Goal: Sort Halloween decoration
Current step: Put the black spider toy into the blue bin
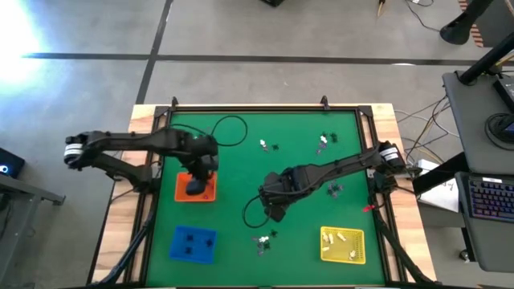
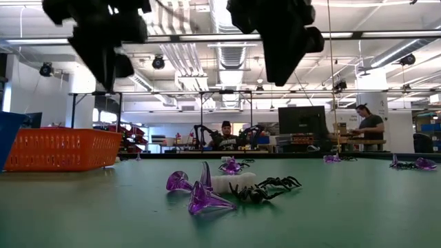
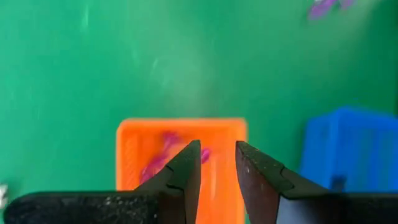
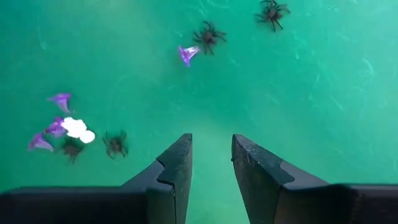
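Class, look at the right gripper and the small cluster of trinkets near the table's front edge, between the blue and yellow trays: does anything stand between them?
Nothing visible does. The right gripper hangs open above bare green mat, and only mat separates it from the trinket cluster.

Left gripper (image 1: 198,181), on the table's left side, points downward with fingers (image 3: 186,171) slightly parted and empty. Right gripper (image 1: 273,210), near centre, likewise hangs parted, holding nothing.
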